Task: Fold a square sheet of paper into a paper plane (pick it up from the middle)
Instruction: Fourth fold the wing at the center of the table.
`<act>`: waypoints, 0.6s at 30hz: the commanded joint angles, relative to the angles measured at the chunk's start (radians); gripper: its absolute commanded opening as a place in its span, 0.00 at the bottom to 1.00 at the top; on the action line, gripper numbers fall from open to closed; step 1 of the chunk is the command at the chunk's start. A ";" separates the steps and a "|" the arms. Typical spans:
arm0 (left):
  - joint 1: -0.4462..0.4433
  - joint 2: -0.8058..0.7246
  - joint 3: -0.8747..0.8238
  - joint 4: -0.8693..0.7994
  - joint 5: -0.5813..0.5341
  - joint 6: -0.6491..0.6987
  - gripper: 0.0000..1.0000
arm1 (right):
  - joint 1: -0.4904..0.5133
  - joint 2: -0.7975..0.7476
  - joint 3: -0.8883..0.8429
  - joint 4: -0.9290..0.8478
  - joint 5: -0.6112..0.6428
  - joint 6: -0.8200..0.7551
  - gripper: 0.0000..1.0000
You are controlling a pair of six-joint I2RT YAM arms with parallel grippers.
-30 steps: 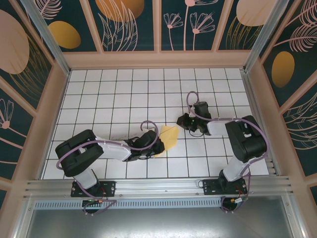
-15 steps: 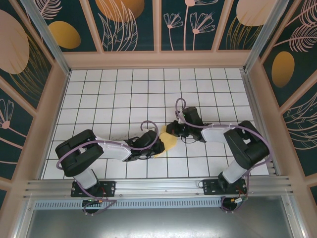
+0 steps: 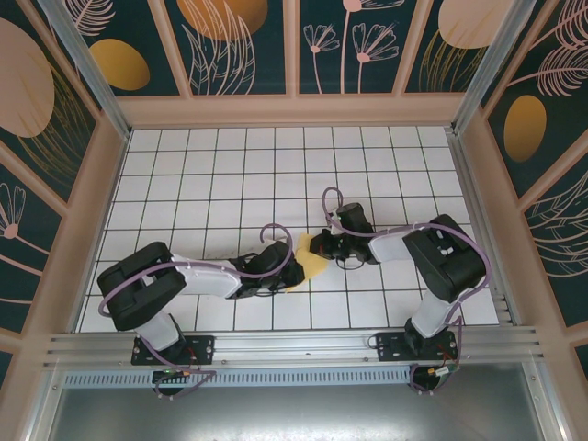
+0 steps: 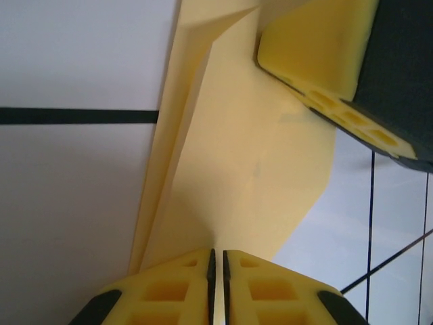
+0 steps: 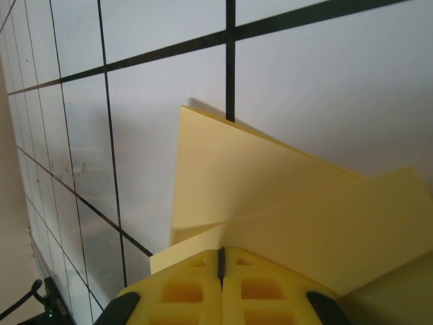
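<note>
One paper (image 3: 313,258): yellow, thin, partly folded, layers overlapping with a straight crease along its length.
Paper's place: over the white gridded surface (image 3: 230,175), nearer the near edge than the far one, roughly midway between the left and right edges.
Paper's contact: faint shadow along one edge in the right wrist view; cannot tell whether lying flat or raised a little.
Left fingers (image 4: 205,265): slightly open at the paper's near-left edge, yellow faces a little apart with the sheet visible between them.
Right fingers (image 5: 216,265): clamped on the opposite, far-right edge, with only a thin line between the yellow faces.
Relation: close together, facing each other across the paper; in the left wrist view, one yellow finger (image 4: 318,64) of the right pair lying against the paper's far end.
Left arm (image 3: 184,276): stretched low from the near-left corner toward the middle.
Right arm (image 3: 441,262): bent, reaching leftward from the near-right corner.
Cables (image 3: 272,231): lilac, looped above each wrist.
Panels (image 3: 239,46): dark teal with floral patterns, along the left, far and right edges.
Rail (image 3: 294,344): metal, along the near edge.
</note>
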 commanded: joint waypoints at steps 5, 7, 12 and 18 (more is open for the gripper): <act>0.005 -0.114 0.037 -0.082 -0.001 0.074 0.17 | -0.008 0.035 -0.020 -0.007 0.034 -0.039 0.03; 0.023 -0.121 0.050 -0.064 0.003 0.088 0.17 | -0.009 0.037 -0.021 -0.004 0.034 -0.038 0.03; 0.075 -0.054 0.053 0.052 0.060 0.065 0.17 | -0.009 0.039 -0.023 -0.002 0.035 -0.036 0.03; 0.077 0.062 0.056 0.043 0.095 0.036 0.16 | -0.009 0.037 -0.026 -0.002 0.040 -0.035 0.03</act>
